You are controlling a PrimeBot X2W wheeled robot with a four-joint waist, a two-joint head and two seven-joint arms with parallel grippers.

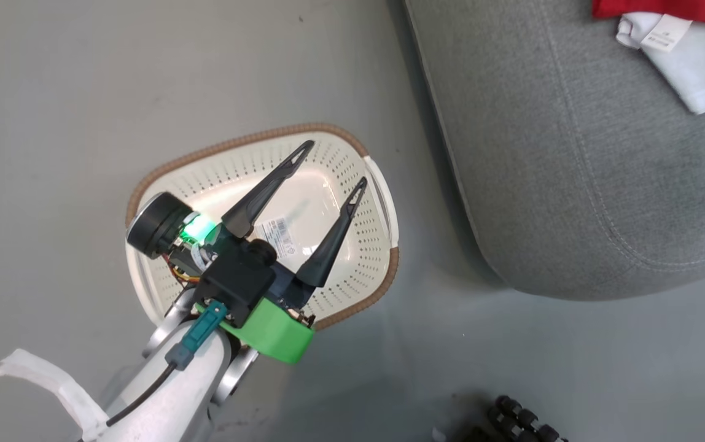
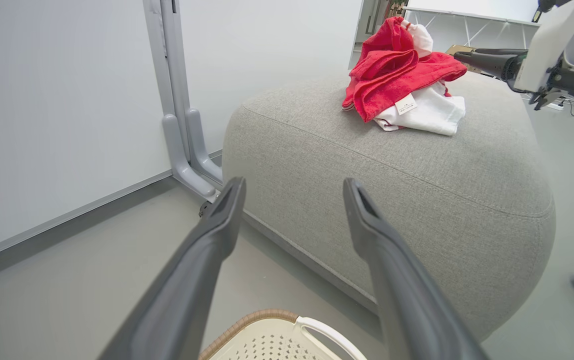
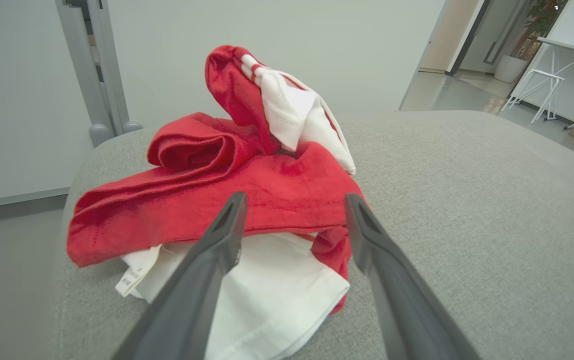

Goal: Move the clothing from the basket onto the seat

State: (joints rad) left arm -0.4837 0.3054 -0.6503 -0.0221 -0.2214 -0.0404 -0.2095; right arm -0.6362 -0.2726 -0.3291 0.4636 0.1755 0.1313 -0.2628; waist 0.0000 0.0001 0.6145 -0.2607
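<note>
The clothing [image 3: 277,190] is lying heaped on the seat [image 3: 467,210], with bare cushion spreading around it. The right gripper [image 3: 295,197] is hovering just beside the heap, fingers spread wide, gripping nothing. The head view is showing the basket [image 1: 236,144] sitting on the floor beside the seat, its bottom label [image 1: 276,236] showing. The left gripper [image 1: 335,162] is hanging over it, wide open, holding nothing.

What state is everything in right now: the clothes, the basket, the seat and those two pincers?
clothing: heaped in a red and white pile on the seat.
basket: upright on the floor, empty apart from its label.
seat: carrying the clothing on top.
left pincer: open, above the basket, holding nothing.
right pincer: open, at the heap, holding nothing.
</note>
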